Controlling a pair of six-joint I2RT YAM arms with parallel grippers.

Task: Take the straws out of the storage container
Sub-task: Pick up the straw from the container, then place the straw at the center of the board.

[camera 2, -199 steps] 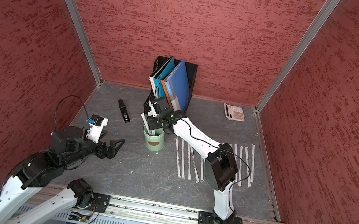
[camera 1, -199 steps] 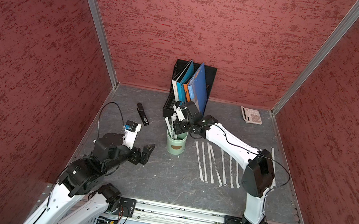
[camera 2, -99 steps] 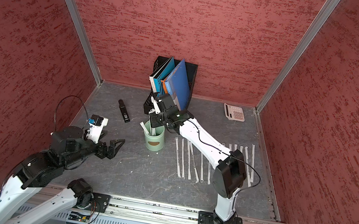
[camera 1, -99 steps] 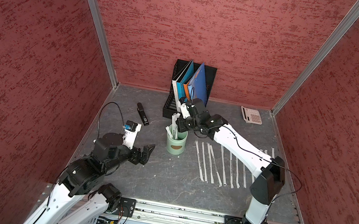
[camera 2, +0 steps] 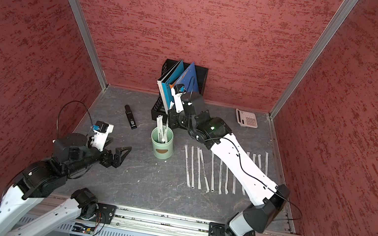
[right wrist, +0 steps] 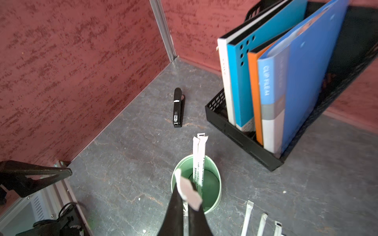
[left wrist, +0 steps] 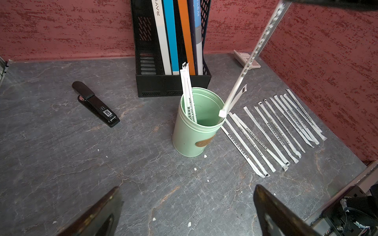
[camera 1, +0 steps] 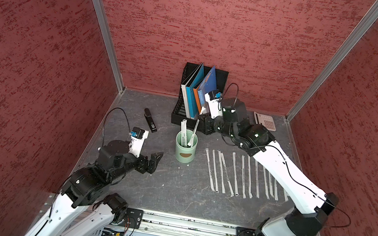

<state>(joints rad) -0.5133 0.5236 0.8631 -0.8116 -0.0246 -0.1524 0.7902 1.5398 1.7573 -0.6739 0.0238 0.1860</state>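
Note:
The storage container is a mint-green cup standing mid-table. A few wrapped straws lean inside it. My right gripper hangs above and behind the cup, shut on another straw. That straw's lower end is level with the rim. Several straws lie in a row right of the cup. My left gripper stays open and empty, left of the cup.
A black file rack with blue folders stands just behind the cup, close to my right wrist. A black stapler lies at the back left. A calculator sits at the back right. Red walls enclose three sides.
My right gripper has risen and drawn back from the cup's mouth, pulling its straw upward. The left arm has not moved.

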